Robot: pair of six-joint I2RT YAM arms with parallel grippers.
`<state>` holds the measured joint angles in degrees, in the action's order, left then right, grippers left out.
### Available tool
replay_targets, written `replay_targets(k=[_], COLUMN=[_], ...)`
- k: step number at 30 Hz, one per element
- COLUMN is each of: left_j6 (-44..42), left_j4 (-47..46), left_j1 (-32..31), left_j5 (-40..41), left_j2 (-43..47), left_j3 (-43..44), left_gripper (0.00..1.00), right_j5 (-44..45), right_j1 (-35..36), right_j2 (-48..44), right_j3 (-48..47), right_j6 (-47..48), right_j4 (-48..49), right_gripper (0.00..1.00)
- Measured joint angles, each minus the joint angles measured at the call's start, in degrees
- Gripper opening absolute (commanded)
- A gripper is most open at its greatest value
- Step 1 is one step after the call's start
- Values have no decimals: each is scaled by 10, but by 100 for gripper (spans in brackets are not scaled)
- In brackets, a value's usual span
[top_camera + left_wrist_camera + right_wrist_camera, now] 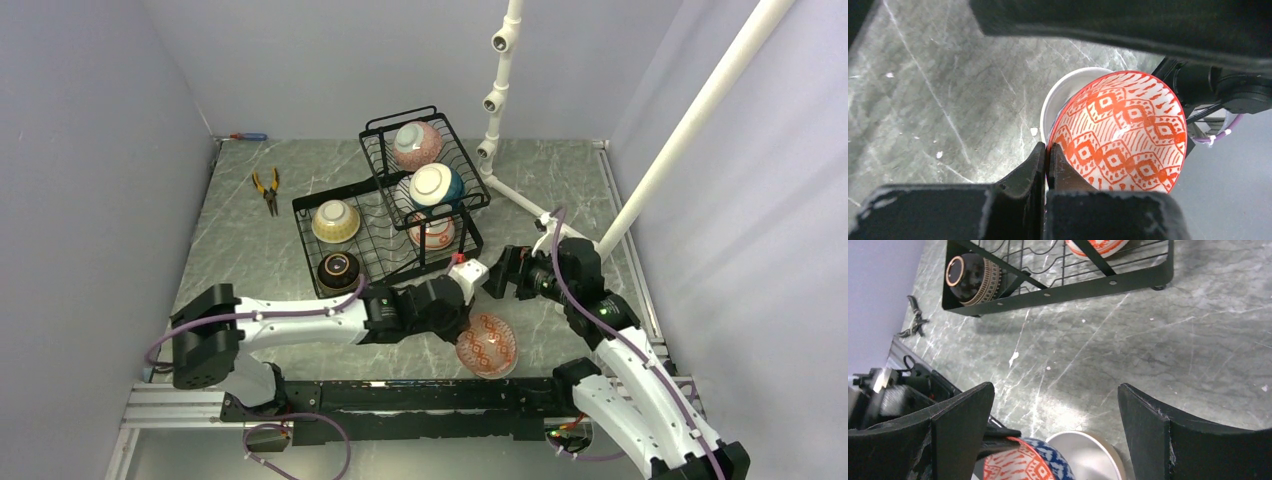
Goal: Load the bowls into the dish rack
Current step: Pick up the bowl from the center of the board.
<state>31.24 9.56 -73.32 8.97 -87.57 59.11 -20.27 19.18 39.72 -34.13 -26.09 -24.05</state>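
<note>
Bowls (336,221) number 7; each other kind numbers 1.
5 in the 1 dish rack (304,243): 1 pink bowl (418,143), 1 teal-and-white bowl (436,185), 1 red-patterned bowl (432,232), 1 cream-yellow, 1 brown bowl (339,270). 2 outside it: 1 diamond-patterned bowl (487,345), 1 plain pale bowl (1060,95). Also 1 pliers (266,190), 1 screwdriver (248,136), 1 pipe stand (494,100).

Glossy ceramic bowl (1128,135), matt blk metal rack (1063,290)

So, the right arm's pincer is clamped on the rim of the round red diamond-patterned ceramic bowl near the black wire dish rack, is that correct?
Not quite: the left pincer is shut on the rim of the red diamond-patterned ceramic bowl, as the left wrist view shows; the right pincer stands open. The black wire dish rack is indeed nearby.
</note>
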Motion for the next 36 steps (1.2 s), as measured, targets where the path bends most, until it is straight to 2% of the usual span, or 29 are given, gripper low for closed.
replay_targets(k=[6,15,21,28,29,32,34,36], left_j6=[1,32,40,37,36,33,33,33], left_j4=[39,125,153,161,163,165,167,169], left_j1=[23,70,76,76,76,77,77,77], left_j5=[18,79,101,108,109,111,111,111], left_j2=[61,103,123,128,128,128,128,128], left_j3=[0,0,0,3,4,12,17,23], left_gripper=[3,3,3,3,3,3,3,7], right_j5=[-50,-146,-193,-208,-208,-207,-207,-206], right_j1=[0,0,5,37,42,57,64,66], right_j2=[-5,30,85,148,153,164,165,165], right_j3=[-1,-1,8,16,16,16,16,16], right_j6=[10,10,8,4,4,9,15,18], right_j4=[2,36,79,106,110,113,113,114], right_gripper=[97,93,85,73,70,51,31,9])
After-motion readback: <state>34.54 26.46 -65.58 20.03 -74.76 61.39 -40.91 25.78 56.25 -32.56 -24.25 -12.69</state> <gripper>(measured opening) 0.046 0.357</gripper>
